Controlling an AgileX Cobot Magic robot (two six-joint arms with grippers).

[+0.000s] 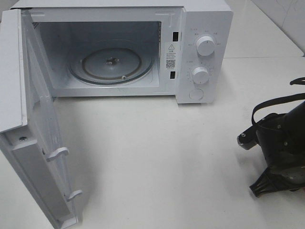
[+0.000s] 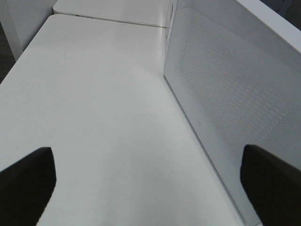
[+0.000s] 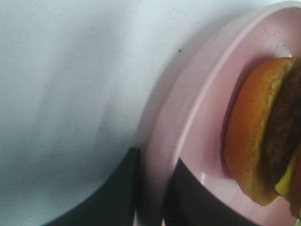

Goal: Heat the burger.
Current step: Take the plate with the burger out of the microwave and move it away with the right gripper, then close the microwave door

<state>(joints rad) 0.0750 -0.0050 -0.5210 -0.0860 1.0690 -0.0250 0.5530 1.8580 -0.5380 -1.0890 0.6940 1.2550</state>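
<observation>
The burger (image 3: 263,136) lies on a round pink plate (image 3: 202,108) in the right wrist view; I see its golden-brown bun, dark patty and a bit of yellow cheese. My right gripper (image 3: 150,197) is shut on the plate's rim, one dark finger (image 3: 117,193) outside and one inside. In the high view only the right arm (image 1: 281,143) shows at the right edge; burger and plate are out of view there. My left gripper (image 2: 150,188) is open and empty above the table, beside the microwave door (image 2: 235,94).
A white microwave (image 1: 205,28) stands at the back of the white table (image 1: 157,157). Its door (image 1: 33,143) is swung wide open to the left. The glass turntable (image 1: 112,64) inside is bare.
</observation>
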